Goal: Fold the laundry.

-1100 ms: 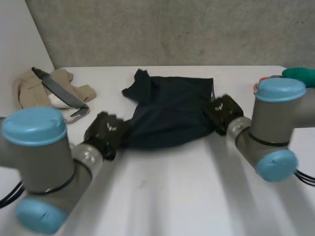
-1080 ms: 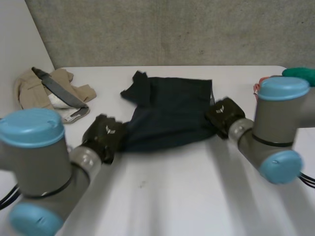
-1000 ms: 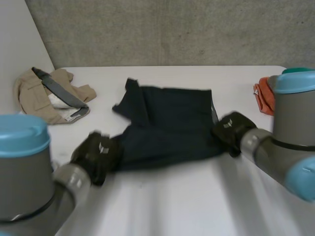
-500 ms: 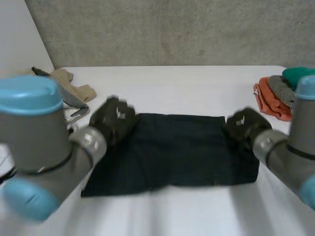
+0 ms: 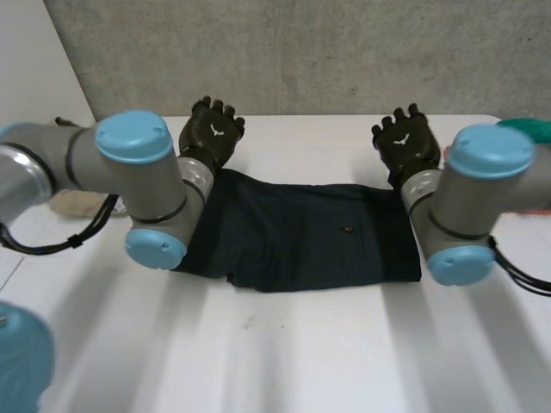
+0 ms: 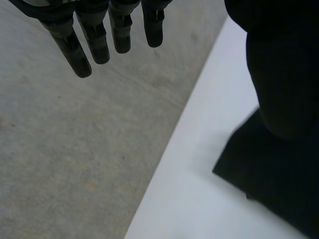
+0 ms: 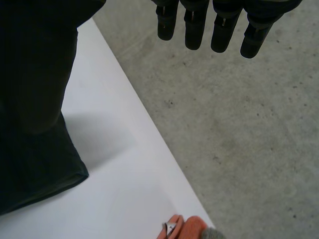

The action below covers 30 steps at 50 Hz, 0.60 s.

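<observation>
A dark navy garment lies flat on the white table as a wide folded band. My left hand is raised just beyond the garment's far left corner, open, fingers straight and holding nothing. My right hand hovers beyond the far right corner, also open with straight fingers. In the left wrist view a corner of the garment lies below the palm side. The right wrist view shows the garment's hemmed corner beside the hand.
A beige garment lies at the table's left, mostly behind my left arm. A teal cloth and an orange cloth sit at the far right edge. A grey concrete wall stands behind the table.
Both hands dragged the garment toward the front, spread it flat, then let go, opened and rose toward the far edge.
</observation>
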Available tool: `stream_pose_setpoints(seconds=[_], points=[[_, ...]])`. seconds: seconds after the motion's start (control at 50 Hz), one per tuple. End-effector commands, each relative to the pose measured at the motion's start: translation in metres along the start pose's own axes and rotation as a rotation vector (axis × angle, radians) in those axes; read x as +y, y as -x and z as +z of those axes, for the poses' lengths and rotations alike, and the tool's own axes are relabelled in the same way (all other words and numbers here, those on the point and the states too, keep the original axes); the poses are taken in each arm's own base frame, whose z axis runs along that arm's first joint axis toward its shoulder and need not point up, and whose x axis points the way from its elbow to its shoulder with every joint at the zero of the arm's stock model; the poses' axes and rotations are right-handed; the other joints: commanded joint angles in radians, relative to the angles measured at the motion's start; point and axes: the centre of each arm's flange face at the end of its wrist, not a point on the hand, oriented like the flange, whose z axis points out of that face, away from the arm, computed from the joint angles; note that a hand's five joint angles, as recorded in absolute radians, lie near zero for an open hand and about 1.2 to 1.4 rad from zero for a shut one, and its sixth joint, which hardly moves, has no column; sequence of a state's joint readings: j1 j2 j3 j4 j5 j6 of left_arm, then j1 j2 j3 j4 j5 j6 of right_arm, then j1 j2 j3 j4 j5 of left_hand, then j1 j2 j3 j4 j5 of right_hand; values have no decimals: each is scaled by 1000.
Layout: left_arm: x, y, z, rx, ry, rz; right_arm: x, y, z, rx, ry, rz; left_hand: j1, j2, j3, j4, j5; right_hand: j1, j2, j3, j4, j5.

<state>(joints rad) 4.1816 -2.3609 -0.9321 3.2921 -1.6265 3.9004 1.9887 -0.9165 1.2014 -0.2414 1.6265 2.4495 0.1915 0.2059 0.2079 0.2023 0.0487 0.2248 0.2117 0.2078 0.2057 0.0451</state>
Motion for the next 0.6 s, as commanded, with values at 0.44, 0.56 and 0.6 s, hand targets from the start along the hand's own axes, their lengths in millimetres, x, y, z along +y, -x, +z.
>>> stream_pose_setpoints(seconds=[0.44,0.56,0.6], points=[[-31,9,-90,190,-36,-330,76,30,-69,-270,275,338,-17,-31,-33,-28,-49,1169,1182,1186,1188,1174],[-31,9,-90,189,-35,-330,77,15,-69,-162,290,292,-17,-31,-33,-28,-49,1171,1185,1188,1191,1177],[-30,10,-91,187,-35,-330,69,1,-78,-134,271,270,-17,-31,-33,-28,-49,1171,1185,1188,1191,1177]])
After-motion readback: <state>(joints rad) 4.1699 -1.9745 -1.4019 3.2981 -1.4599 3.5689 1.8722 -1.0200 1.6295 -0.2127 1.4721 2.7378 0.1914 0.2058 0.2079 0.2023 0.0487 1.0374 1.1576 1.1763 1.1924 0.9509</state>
